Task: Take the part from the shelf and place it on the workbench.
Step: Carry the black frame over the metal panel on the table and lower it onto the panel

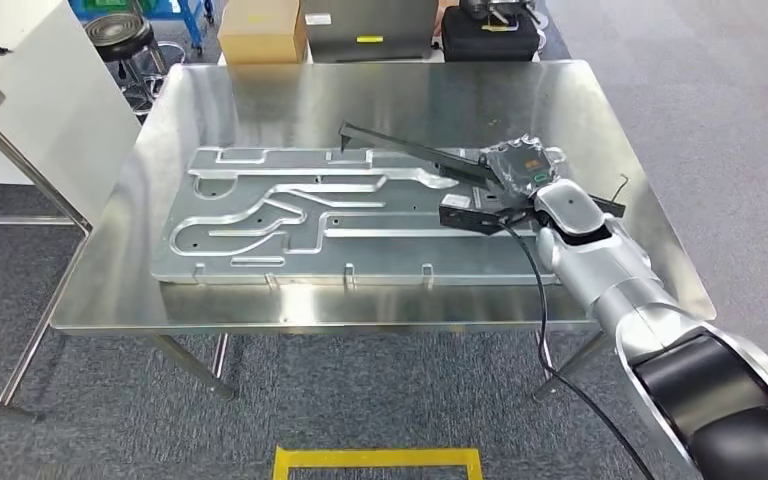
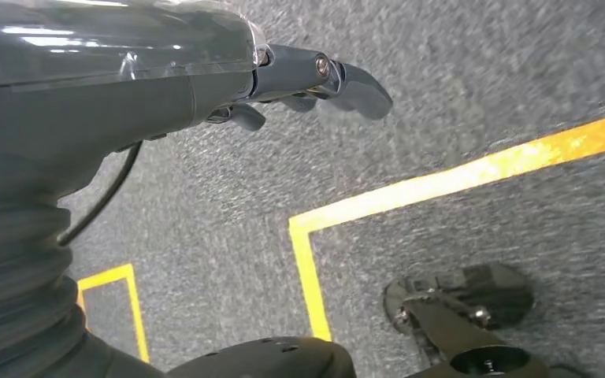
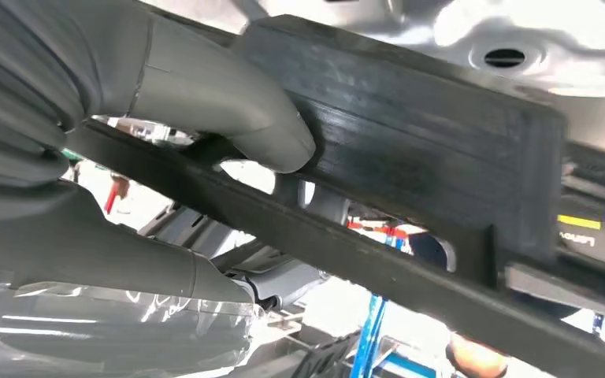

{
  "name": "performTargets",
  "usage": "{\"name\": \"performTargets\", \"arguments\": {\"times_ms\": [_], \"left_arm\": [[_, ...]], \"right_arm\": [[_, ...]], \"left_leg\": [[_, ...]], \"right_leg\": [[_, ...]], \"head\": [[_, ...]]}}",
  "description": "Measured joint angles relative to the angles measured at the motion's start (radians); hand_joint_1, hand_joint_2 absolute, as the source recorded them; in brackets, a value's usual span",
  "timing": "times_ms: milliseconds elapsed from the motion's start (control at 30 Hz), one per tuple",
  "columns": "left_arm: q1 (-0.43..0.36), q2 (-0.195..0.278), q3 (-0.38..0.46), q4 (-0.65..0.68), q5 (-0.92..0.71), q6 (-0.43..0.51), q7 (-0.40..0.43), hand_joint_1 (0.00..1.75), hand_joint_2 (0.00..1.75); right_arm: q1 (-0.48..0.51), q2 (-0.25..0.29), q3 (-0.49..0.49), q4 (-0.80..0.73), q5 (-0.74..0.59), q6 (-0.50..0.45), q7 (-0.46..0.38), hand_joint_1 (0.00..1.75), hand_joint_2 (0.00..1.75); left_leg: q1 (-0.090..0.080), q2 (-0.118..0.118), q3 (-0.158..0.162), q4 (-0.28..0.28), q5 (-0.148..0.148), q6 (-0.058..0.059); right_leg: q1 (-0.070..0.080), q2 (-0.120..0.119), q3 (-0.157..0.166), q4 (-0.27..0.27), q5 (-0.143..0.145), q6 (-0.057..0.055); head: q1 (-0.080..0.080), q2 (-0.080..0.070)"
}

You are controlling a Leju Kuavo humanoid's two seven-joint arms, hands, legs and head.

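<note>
Head view: steel bench (image 1: 610, 120) carrying a large stamped metal plate (image 1: 290, 225) with raised channels. The right hand (image 1: 525, 172) reaches in over the plate's right end and grips the part (image 1: 410, 152), a long black frame of thin bars. One bar runs up and left from the hand, tilted above the plate; another section shows to the right of the hand, near the plate's right edge, with a thin hooked end poking out toward the bench's right side. From here it is not possible to tell whether the part touches the plate or hangs clear of it.

Right wrist view: close on the grip. The grey thumb (image 3: 228, 102) presses flat against a broad black block of the part (image 3: 410, 150), and a thin bar of the same part crosses under the thumb. The darker fingers are partly hidden behind the part. Shiny metal with a slot hole lies just beyond the part.

Left wrist view: the left hand (image 2: 299, 83) hangs over grey carpet marked with yellow floor tape (image 2: 441, 185). Its fingers (image 2: 354, 87) are loosely curled and apart, holding nothing.

Beyond the bench: a cardboard box (image 1: 262, 30) and a black stool (image 1: 125, 40).
</note>
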Motion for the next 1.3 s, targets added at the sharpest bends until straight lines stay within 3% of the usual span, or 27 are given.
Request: {"name": "performTargets", "arguments": {"times_ms": [67, 100, 133, 167, 233, 300, 367, 467, 500, 567, 633, 667, 700, 800, 867, 933, 1000, 1100, 1133, 1167, 1200, 1267, 1300], "left_arm": [[0.000, 0.001, 0.000, 0.000, -0.002, 0.000, -0.006, 0.00, 1.75], [0.000, 0.001, 0.000, 0.000, -0.003, 0.000, -0.006, 0.00, 1.75], [0.000, 0.002, -0.001, 0.000, -0.004, 0.000, -0.006, 0.00, 1.75], [0.000, 0.003, -0.001, 0.000, -0.004, 0.000, -0.005, 0.00, 1.75], [0.000, 0.005, -0.001, 0.000, 0.002, 0.000, -0.003, 0.00, 1.75], [-0.002, 0.006, -0.001, 0.000, 0.009, -0.005, -0.002, 0.00, 0.87], [-0.002, 0.006, -0.001, 0.000, 0.009, -0.018, 0.002, 0.00, 0.00], [-0.003, 0.006, 0.000, 0.000, 0.020, -0.028, 0.000, 0.00, 0.00], [-0.004, 0.006, 0.001, 0.000, 0.026, -0.026, -0.004, 0.00, 0.00], [-0.005, 0.005, 0.003, 0.000, 0.034, -0.021, -0.015, 0.00, 0.00], [-0.003, 0.005, 0.004, 0.000, 0.039, -0.024, -0.027, 0.00, 0.00], [-0.002, 0.005, 0.005, 0.000, 0.041, -0.026, -0.033, 0.00, 0.00], [-0.001, 0.005, 0.006, 0.000, 0.043, -0.028, -0.037, 0.00, 0.00], [0.002, 0.002, 0.008, 0.001, 0.045, -0.031, -0.042, 0.00, 0.00], [0.003, 0.000, 0.009, 0.001, 0.046, -0.033, -0.043, 0.00, 0.00], [0.004, 0.001, 0.010, 0.001, 0.047, -0.035, -0.044, 0.00, 0.00], [0.006, 0.001, 0.011, 0.001, 0.046, -0.038, -0.044, 0.00, 0.00], [0.010, 0.002, 0.012, 0.001, 0.044, -0.042, -0.040, 0.00, 0.00], [0.014, 0.002, 0.013, 0.001, 0.046, -0.043, -0.039, 0.00, 0.00], [0.018, 0.002, 0.014, 0.001, 0.048, -0.043, -0.039, 0.00, 0.00], [0.023, 0.002, 0.016, 0.001, 0.051, -0.043, -0.041, 0.00, 0.00], [0.033, 0.002, 0.022, 0.001, 0.057, -0.042, -0.047, 0.00, 0.00], [0.036, 0.002, 0.025, 0.001, 0.059, -0.041, -0.049, 0.00, 0.00]], "right_arm": [[0.002, 0.014, 0.005, 0.017, 0.003, 0.001, 0.001, 0.00, 0.00], [0.004, 0.020, 0.008, 0.025, 0.004, 0.002, 0.001, 0.00, 0.00], [0.007, 0.024, 0.011, 0.033, 0.006, 0.002, 0.002, 0.00, 0.00], [0.011, 0.028, 0.012, 0.039, 0.007, 0.002, 0.002, 0.00, 0.00], [0.014, 0.031, 0.013, 0.046, 0.009, 0.002, 0.004, 0.00, 0.00], [0.013, 0.032, 0.014, 0.052, 0.009, 0.002, 0.004, 0.00, 0.00], [0.012, 0.033, 0.014, 0.058, 0.009, 0.002, 0.001, 0.00, 0.00], [0.012, 0.036, 0.014, 0.064, 0.009, 0.002, -0.003, 0.00, 0.00], [0.012, 0.037, 0.013, 0.065, 0.009, 0.001, -0.004, 0.00, 0.00], [0.013, 0.038, 0.013, 0.070, 0.009, 0.002, -0.004, 0.00, 0.00], [0.018, 0.039, 0.012, 0.077, 0.007, 0.002, -0.001, 0.00, 0.00], [0.019, 0.040, 0.011, 0.080, 0.005, 0.002, 0.001, 0.00, 0.00], [0.019, 0.040, 0.008, 0.083, 0.001, 0.002, 0.001, 0.00, 0.00], [0.012, 0.038, -0.007, 0.085, -0.009, 0.001, -0.002, 0.00, 0.00], [0.008, 0.035, -0.015, 0.085, -0.011, 0.001, -0.003, 0.00, 0.00], [0.007, 0.033, -0.022, 0.086, -0.014, -0.002, 0.001, 0.00, 0.00], [0.008, 0.028, -0.033, 0.086, -0.021, -0.012, 0.008, 0.00, 0.00], [0.021, -0.014, -0.066, 0.080, -0.035, -0.025, 0.006, 0.00, 0.00], [0.033, -0.041, -0.081, 0.070, -0.041, -0.032, 0.000, 0.00, 0.00], [0.051, -0.071, -0.100, 0.054, -0.051, -0.044, -0.010, 0.00, 0.00], [0.076, -0.105, -0.123, 0.027, -0.064, -0.062, -0.023, 0.00, 0.00], [0.159, -0.175, -0.187, -0.067, -0.090, -0.094, -0.049, 0.00, 0.00], [0.214, -0.209, -0.229, -0.129, -0.094, -0.104, -0.058, 0.00, 0.00]], "left_leg": [[0.003, 0.002, -0.069, 0.138, -0.057, -0.006], [0.005, 0.002, -0.100, 0.194, -0.072, -0.009], [0.006, 0.003, -0.115, 0.213, -0.066, -0.010], [0.007, 0.003, -0.111, 0.193, -0.042, -0.011], [0.010, 0.003, -0.056, 0.061, 0.035, -0.009], [0.009, 0.003, -0.007, -0.046, 0.074, -0.002], [0.004, 0.002, 0.004, -0.067, 0.074, 0.009], [0.006, 0.003, 0.005, -0.075, 0.083, 0.028], [0.007, 0.004, 0.006, -0.078, 0.088, 0.034], [0.006, 0.004, 0.005, -0.079, 0.093, 0.041], [0.003, 0.003, 0.001, -0.077, 0.094, 0.043], [0.001, 0.003, -0.001, -0.075, 0.095, 0.044], [-0.001, 0.003, -0.002, -0.074, 0.095, 0.044], [-0.006, 0.003, -0.006, -0.072, 0.099, 0.039], [-0.006, 0.003, -0.010, -0.072, 0.105, 0.030], [-0.006, 0.003, -0.013, -0.073, 0.107, 0.019], [-0.006, 0.003, -0.027, -0.039, 0.069, 0.007], [0.003, 0.004, -0.081, 0.136, -0.054, -0.007], [0.006, 0.004, -0.088, 0.180, -0.077, -0.010], [0.010, 0.004, -0.077, 0.188, -0.081, -0.013], [0.014, 0.005, -0.045, 0.155, -0.068, -0.016], [0.021, 0.002, 0.051, 0.018, -0.031, -0.020], [0.022, -0.002, 0.085, -0.037, -0.018, -0.016]], "right_leg": [[0.002, -0.001, 0.004, 0.000, -0.004, -0.006], [0.003, 0.000, 0.005, 0.000, -0.005, -0.007], [0.003, 0.000, 0.006, 0.001, -0.007, -0.007], [0.003, 0.001, 0.008, 0.002, -0.008, -0.005], [0.001, 0.004, 0.012, 0.007, -0.014, 0.001], [0.003, 0.005, 0.013, 0.014, -0.019, 0.012], [0.006, 0.005, 0.011, 0.014, -0.019, 0.023], [0.002, 0.005, 0.004, 0.030, -0.033, 0.038], [0.002, 0.005, -0.010, 0.065, -0.058, 0.041], [0.001, 0.004, -0.063, 0.190, -0.128, 0.047], [0.001, 0.004, -0.103, 0.287, -0.162, 0.047], [0.002, 0.004, -0.098, 0.282, -0.151, 0.045], [0.003, 0.004, -0.072, 0.238, -0.124, 0.040], [0.014, 0.004, 0.029, 0.049, -0.050, 0.019], [0.021, 0.003, 0.042, 0.016, -0.041, 0.011], [0.019, 0.000, 0.040, 0.004, -0.027, 0.005], [0.011, -0.003, 0.037, -0.014, -0.008, -0.002], [0.008, -0.010, 0.015, -0.021, 0.015, -0.004], [0.007, -0.014, 0.005, -0.019, 0.022, -0.001], [0.005, -0.018, -0.004, -0.017, 0.028, 0.003], [0.003, -0.021, -0.014, -0.014, 0.034, 0.007], [0.001, -0.026, -0.029, -0.005, 0.043, 0.019], [0.001, -0.028, -0.035, -0.001, 0.048, 0.026]], "head": [[0.000, 0.000], [0.000, 0.000], [0.000, 0.000], [0.000, 0.000], [0.000, 0.000], [0.000, 0.000], [0.000, 0.000], [0.000, 0.000], [0.000, 0.000], [0.000, 0.000], [0.000, 0.000], [0.000, 0.000], [0.000, 0.000], [0.000, 0.000], [0.000, 0.000], [0.000, 0.000], [0.000, 0.000], [0.000, 0.000], [0.000, 0.000], [0.000, 0.000], [0.000, 0.000], [0.000, 0.000], [0.000, 0.000]]}}
